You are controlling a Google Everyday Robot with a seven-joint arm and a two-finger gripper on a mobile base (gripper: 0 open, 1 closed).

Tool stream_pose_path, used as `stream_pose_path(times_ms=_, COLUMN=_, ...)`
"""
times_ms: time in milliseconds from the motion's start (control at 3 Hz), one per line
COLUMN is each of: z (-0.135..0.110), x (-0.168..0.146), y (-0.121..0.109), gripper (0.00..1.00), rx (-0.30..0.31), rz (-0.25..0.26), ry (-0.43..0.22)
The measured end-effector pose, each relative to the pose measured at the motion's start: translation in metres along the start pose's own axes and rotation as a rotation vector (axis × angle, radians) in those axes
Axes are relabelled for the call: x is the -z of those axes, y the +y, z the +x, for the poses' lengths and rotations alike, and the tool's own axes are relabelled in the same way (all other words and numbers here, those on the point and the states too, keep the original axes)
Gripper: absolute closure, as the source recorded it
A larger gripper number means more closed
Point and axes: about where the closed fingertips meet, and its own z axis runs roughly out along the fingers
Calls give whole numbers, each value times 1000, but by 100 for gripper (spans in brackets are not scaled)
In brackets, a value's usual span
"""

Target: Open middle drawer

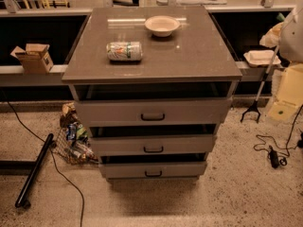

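The cabinet stands mid-floor with three grey drawers stacked in its front. The middle drawer is second down, under the top drawer and above the lowest drawer. Its small dark handle sits at the centre of the front, and a dark strip runs along its upper edge (the other two show the same).

On the cabinet's worktop a can lies on its side near the front left. A bowl stands upright towards the back, apart from the can.

The claw is well to the right of the cabinet, level with the drawers and cut by the frame edge; whether it is released or clenched I cannot tell. Between it and the cabinet leans a grabber stick.

At the cabinet's left foot lies a bag of litter. Further left, a black pole lies on the floor and a box sits on a ledge.
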Motion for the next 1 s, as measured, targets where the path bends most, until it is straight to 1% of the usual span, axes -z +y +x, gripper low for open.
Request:
stream_pose_path(times_ms=333, z=0, x=0, y=0, gripper=0, rx=0, rz=0, ry=0)
stream_pose_path(times_ms=667, z=0, x=-28, y=6, gripper=0, rx=18, rz=-24, ry=-16)
stream_pose_path(times_ms=1000, z=-11, x=-124, y=36, gripper=0, rx=55, rz=-136, ry=-64)
